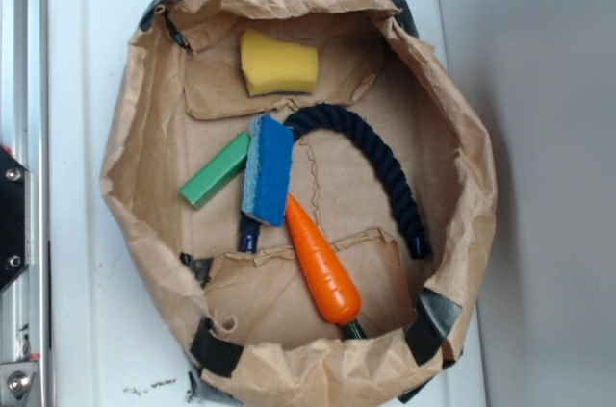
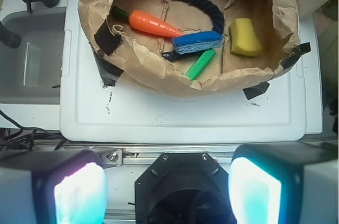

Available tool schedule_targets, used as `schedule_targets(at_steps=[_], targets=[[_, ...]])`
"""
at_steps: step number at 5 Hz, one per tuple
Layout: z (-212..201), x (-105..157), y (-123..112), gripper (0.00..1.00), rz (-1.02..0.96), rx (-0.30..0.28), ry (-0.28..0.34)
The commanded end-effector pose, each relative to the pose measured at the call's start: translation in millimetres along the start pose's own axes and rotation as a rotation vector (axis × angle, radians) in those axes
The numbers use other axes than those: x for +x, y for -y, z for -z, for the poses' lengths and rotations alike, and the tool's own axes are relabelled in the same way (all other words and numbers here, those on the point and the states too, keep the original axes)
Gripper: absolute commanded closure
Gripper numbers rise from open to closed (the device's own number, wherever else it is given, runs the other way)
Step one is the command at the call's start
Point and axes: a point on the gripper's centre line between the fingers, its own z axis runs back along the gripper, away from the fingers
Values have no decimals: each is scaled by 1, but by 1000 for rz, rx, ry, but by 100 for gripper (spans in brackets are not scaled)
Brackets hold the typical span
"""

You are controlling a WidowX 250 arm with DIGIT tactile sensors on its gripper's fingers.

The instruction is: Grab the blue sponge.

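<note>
The blue sponge [image 1: 269, 169] lay inside the brown paper bag [image 1: 144, 118], near its middle, resting on one end of the dark navy rope [image 1: 385, 171]. The green block [image 1: 215, 170] sat just beside the sponge, the orange carrot's [image 1: 322, 263] tip touched its lower corner, and the yellow sponge [image 1: 277, 63] lay apart near the bag's far wall. The bag stood on a white lid [image 2: 180, 115]. In the wrist view the gripper [image 2: 167, 184] stood open, its fingers [image 2: 79, 192] spread wide, well short of the bag.
</note>
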Motion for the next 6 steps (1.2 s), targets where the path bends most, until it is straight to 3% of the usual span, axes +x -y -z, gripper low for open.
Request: schedule_targets(at_steps=[1,3,4,5,6], targets=[[0,0,0,0,0,0,0],[11,64,15,0,-57,-22,-1],[27,92,10,0,-251,13,25],[45,115,-8,0,-505,-13,32],[58,127,-27,0,-758,4,-11]])
